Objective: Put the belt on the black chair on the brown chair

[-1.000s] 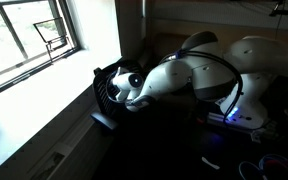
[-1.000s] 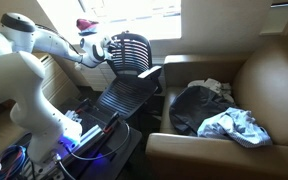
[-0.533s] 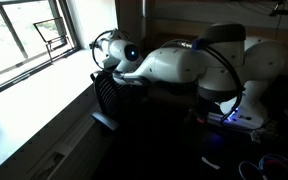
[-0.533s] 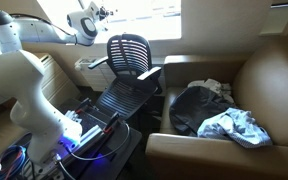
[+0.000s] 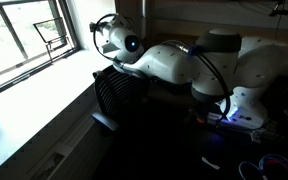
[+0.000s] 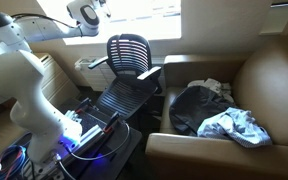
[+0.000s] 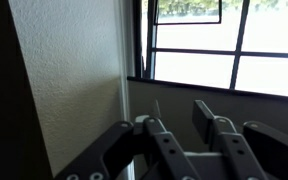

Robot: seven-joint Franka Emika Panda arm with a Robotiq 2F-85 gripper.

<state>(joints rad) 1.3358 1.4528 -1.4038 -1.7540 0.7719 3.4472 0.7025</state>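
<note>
Wrist view alone shows the gripper [image 7: 189, 140]: jaws apart, nothing between them, facing wall and window [image 7: 189, 70]. In an exterior view it hangs upper left, clear above the black chair [image 6: 132, 55]. The brown chair [image 6: 269, 70], right, holds heaped clothes [image 6: 209, 110]. The belt cannot be made out.

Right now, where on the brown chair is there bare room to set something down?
The brown chair has a crowded seat: a dark garment covers most of it, with a pale crumpled cloth beside that, toward the near padded arm. That arm's top is bare, as is a narrow margin of seat along the front edge. The black chair seems to have a bare seat.
</note>
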